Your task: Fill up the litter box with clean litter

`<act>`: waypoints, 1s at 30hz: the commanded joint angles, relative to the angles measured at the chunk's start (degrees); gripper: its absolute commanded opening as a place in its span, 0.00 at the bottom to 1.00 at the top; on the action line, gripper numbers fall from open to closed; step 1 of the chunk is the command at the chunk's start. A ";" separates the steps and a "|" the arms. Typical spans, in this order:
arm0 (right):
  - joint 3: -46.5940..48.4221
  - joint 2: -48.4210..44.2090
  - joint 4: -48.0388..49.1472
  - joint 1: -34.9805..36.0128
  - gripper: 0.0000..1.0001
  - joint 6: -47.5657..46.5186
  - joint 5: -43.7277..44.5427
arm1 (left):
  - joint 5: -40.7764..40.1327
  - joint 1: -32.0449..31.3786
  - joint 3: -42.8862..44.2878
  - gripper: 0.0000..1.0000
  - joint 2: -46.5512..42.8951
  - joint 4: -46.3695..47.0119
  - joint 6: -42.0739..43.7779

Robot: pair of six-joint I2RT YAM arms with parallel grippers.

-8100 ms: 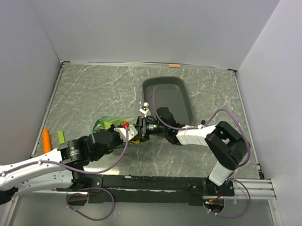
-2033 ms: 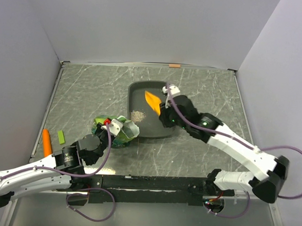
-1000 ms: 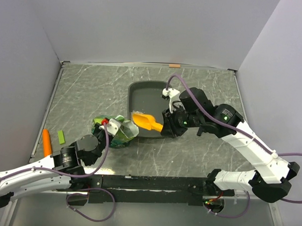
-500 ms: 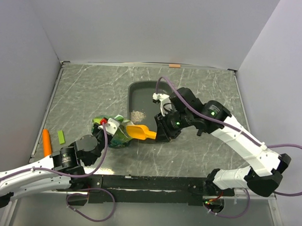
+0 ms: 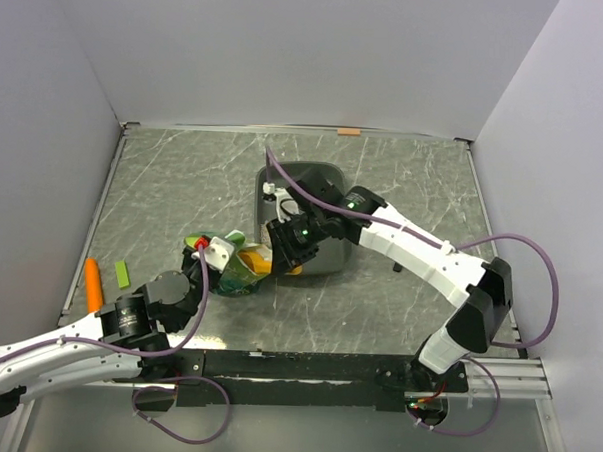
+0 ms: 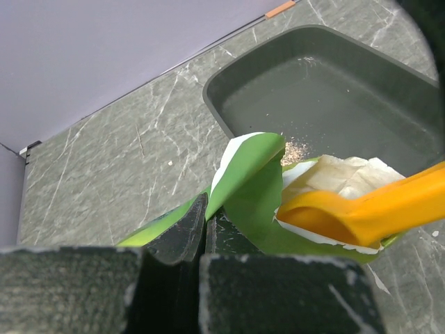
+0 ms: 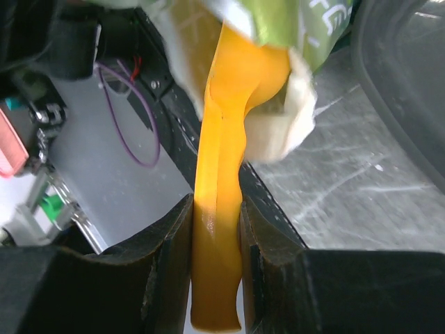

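The dark grey litter box (image 5: pixel 319 177) lies at the back middle of the table, its near half hidden by my right arm. A thin scatter of clean litter (image 6: pixel 297 147) rests on its floor near the front left corner. A green bag (image 5: pixel 231 273) sits just in front of the box's left corner. My left gripper (image 6: pixel 206 210) is shut on the bag's folded edge (image 6: pixel 240 167), and the bag's mouth stands open. My right gripper (image 7: pixel 217 206) is shut on the handle of an orange scoop (image 7: pixel 222 167). The scoop's bowl (image 6: pixel 348 209) lies inside the bag's mouth.
An orange stick (image 5: pixel 94 282) and a small green strip (image 5: pixel 121 273) lie near the table's left edge. A bit of tan tape (image 5: pixel 349 131) marks the back edge. White walls close the table on three sides. The right arm's purple cable (image 5: pixel 524 286) loops over the right half.
My right arm has swung the orange scoop from above the litter box leftward and down into the green bag's mouth. The left gripper has stayed shut on the bag's edge.
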 commanded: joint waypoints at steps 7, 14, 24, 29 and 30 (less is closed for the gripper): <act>-9.77 -4.89 17.10 -2.40 0.02 13.98 5.00 | -3.27 0.27 2.02 0.01 -0.60 -1.04 -0.16; -15.31 -9.28 23.26 -5.30 0.06 18.64 8.52 | -3.09 0.19 2.02 0.01 0.27 -1.04 -0.24; -20.33 -12.27 27.31 -6.53 0.16 23.91 12.83 | -3.27 0.19 1.93 0.01 0.10 -1.13 -0.25; -20.42 -13.41 27.05 -6.53 0.21 24.62 15.11 | -3.18 0.28 1.93 0.01 -0.07 -1.21 -0.33; -20.24 -13.42 26.87 -6.44 0.21 24.62 15.90 | -3.18 0.19 1.93 0.01 -0.16 -1.13 -0.25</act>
